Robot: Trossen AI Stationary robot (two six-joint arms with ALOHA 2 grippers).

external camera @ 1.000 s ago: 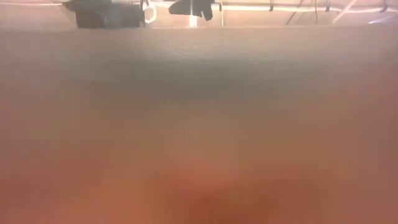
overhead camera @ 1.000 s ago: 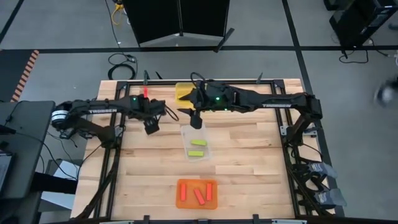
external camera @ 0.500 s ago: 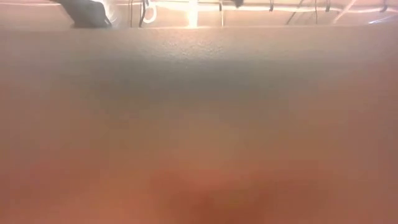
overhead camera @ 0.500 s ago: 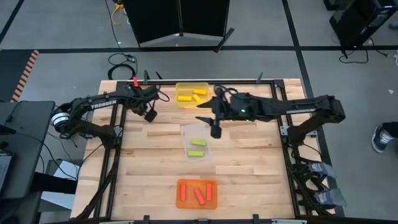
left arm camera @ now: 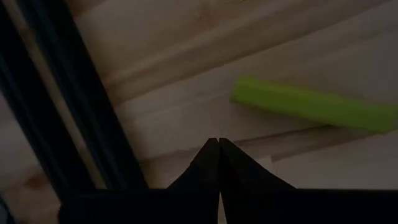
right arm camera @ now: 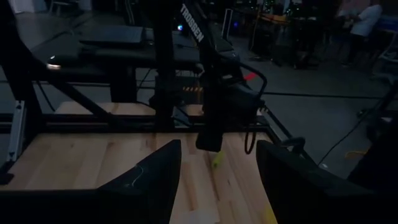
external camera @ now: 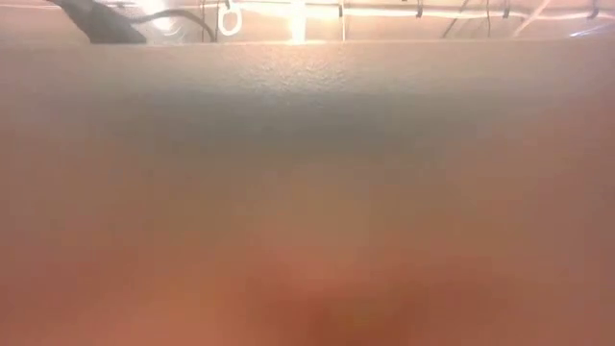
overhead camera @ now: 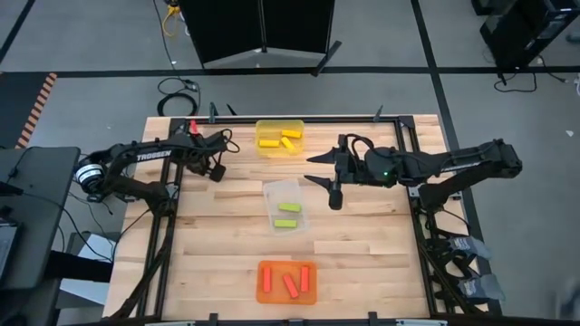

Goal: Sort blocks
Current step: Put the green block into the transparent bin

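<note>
In the left wrist view a lime green block [left arm camera: 311,104] lies flat on the wooden table beside the dark frame rail. My left gripper [left arm camera: 219,144], at the table's far left [overhead camera: 217,169], is shut just short of the block with nothing between its fingers. My right gripper [overhead camera: 310,169] hangs open and empty right of the table's middle, pointing toward the left arm. Yellow blocks lie in the yellow tray [overhead camera: 279,125], two green blocks in the clear tray [overhead camera: 272,192], and red blocks in the orange tray [overhead camera: 263,282].
The black frame rail [left arm camera: 68,106] runs close beside my left gripper. Bare wood lies between the clear tray and the orange tray. The low view is almost wholly blocked by a blurred orange surface [external camera: 307,240] close to the lens. People show far off in the room [right arm camera: 360,18].
My right gripper has drawn back from above the yellow and clear trays toward the table's right edge, staying open. My left gripper has moved a little toward the table's far left corner.
</note>
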